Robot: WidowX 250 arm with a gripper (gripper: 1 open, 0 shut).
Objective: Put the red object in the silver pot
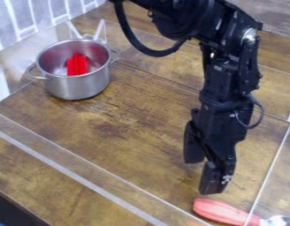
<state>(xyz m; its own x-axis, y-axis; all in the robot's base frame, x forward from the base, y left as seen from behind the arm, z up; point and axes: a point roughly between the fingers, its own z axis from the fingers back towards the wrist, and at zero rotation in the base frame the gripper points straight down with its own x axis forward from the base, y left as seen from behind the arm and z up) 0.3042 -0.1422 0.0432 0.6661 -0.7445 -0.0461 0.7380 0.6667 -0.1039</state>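
The silver pot [73, 72] stands at the upper left of the wooden table, shiny steel with small side handles. The red object [77, 64] lies inside it, against the pot's inner floor. My gripper [207, 170] hangs on the black arm at the lower right, far from the pot, pointing down just above the wood. Its fingers stand apart with nothing between them.
A red-handled utensil [230, 213] with a metal end lies at the bottom right edge, just below the gripper. A clear plastic wall [100, 177] runs along the table's front and right side. White tiles show at the top left.
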